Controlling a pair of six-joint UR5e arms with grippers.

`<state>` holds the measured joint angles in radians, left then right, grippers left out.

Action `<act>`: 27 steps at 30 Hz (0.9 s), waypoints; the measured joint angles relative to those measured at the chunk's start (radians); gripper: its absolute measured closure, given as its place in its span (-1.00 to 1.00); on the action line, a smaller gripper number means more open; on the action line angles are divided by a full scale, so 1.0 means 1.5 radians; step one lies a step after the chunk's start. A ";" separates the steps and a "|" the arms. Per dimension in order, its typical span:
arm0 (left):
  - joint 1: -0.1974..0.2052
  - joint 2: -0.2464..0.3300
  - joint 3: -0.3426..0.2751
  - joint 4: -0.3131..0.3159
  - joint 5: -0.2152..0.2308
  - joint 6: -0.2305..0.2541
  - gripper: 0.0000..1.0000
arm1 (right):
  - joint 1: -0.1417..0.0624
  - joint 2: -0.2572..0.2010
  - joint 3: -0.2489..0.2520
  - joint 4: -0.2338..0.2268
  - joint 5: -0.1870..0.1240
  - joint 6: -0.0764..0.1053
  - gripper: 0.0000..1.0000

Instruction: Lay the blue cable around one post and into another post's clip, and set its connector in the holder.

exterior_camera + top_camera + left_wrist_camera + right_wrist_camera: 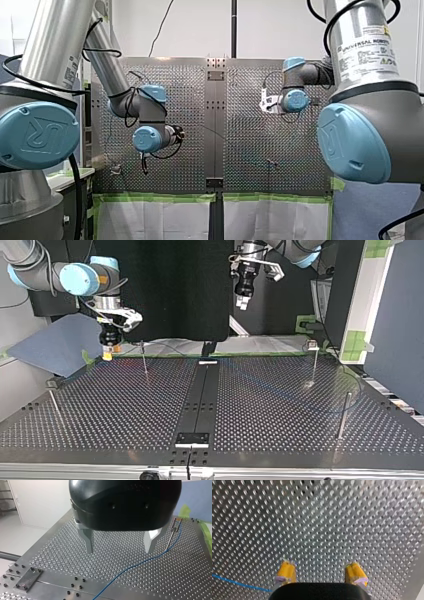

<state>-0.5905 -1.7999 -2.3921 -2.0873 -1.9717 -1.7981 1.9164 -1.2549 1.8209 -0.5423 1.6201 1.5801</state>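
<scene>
A thin blue cable [140, 563] lies loose on the perforated table and runs up to a slim post with a clip [175, 526]. My left gripper [119, 547] hangs open above the table, its metal fingers [87, 540] standing beside the cable with nothing between them. In the top view it [242, 302] is high above the far edge. My right gripper [320, 573] is open just over the holes, with yellow pads [286, 571] and the cable [237, 583] passing beside it. At the top view's left it [107, 356] hovers near a post [144, 360]. The connector is not visible.
More thin posts stand at the top view's right [314, 365], [343, 415] and left [54, 405]. A black strip [200, 400] runs down the table's middle. Green tape [160, 198] lines the table edge. A screwed metal plate [26, 580] lies near my left gripper.
</scene>
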 joint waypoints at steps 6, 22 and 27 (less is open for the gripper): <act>0.002 0.000 0.000 -0.005 0.000 0.001 -1.00 | 0.036 0.023 0.002 -0.007 0.016 -0.011 -1.00; 0.006 0.000 0.000 -0.035 -0.003 0.015 -1.00 | 0.142 0.072 0.010 0.001 0.027 -0.026 -1.00; 0.006 0.000 0.000 -0.049 -0.007 0.016 -1.00 | 0.173 0.073 0.013 0.002 0.039 -0.026 -1.00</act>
<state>-0.5818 -1.7997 -2.3922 -2.1606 -1.9822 -1.7748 2.1761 -1.1458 1.8397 -0.5397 1.6793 1.5409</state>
